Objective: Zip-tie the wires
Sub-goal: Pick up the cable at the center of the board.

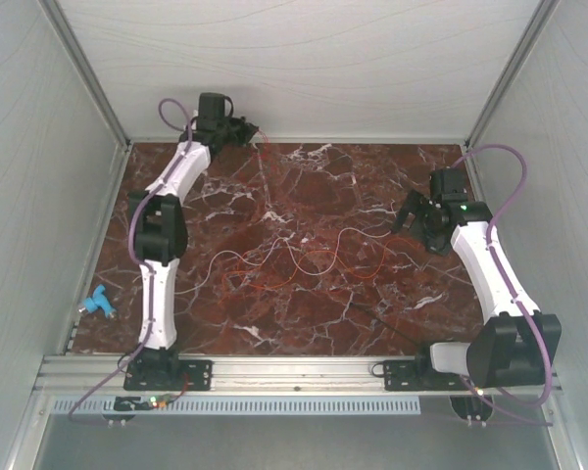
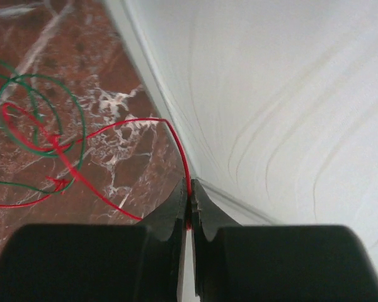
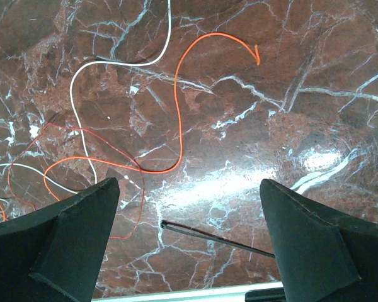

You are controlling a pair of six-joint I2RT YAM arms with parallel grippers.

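Note:
The wires, thin red, orange and white strands, lie in loose loops across the middle of the marble table. My left gripper is at the far back edge by the wall. In the left wrist view it is shut on one red wire, which arcs down to a tangle of red and green loops. My right gripper hovers open over the table's right side. Between its wide jaws lies the zip tie, a thin black strip, untouched. An orange wire and a white wire curl above it.
White walls enclose the table on three sides; the back wall stands right beside the left gripper. A small blue object lies at the table's left edge. Purple cables run along both arms.

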